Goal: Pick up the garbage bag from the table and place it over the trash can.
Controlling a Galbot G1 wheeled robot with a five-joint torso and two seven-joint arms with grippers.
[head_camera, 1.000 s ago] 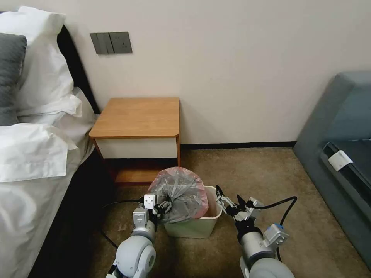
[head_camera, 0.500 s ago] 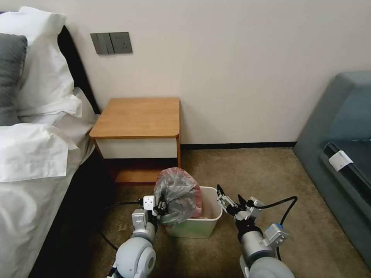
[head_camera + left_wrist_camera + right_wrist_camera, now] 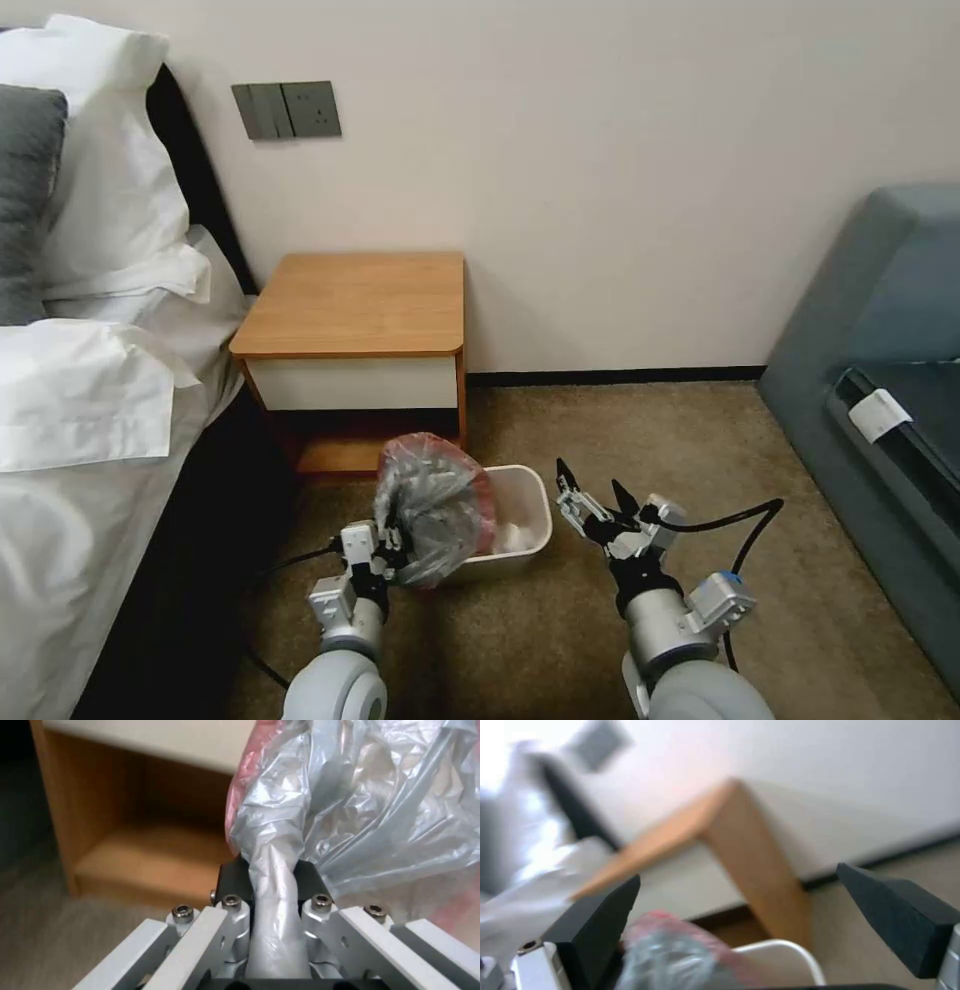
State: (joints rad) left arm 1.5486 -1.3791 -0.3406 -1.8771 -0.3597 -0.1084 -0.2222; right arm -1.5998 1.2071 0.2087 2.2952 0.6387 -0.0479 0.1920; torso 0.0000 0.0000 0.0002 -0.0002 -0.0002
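Bedroom corner w/ brown carpet [image 3: 560, 440] and a plain cream wall – the table [image 3: 355, 305], an orange-brown nightstand with a white drawer front, sits against that wall right next to the bed [image 3: 90, 400]. Trash can [image 3: 515, 520] is on the floor just in front of the nightstand, its rim facing up. Left gripper [image 3: 385, 555] sits low at the bin's left edge, fingers [image 3: 231, 879] clamped tight on a twisted bunch of the garbage bag [image 3: 432, 500] – grey crinkly film w/ a pink-red rim, ballooned up over the bin's left half, not spread over the rim. Right gripper [image 3: 590, 495] hangs just right of the bin, fingers spread wide, nothing between them, not touching bag or bin. Grey sofa [image 3: 880, 380] is off to the right.
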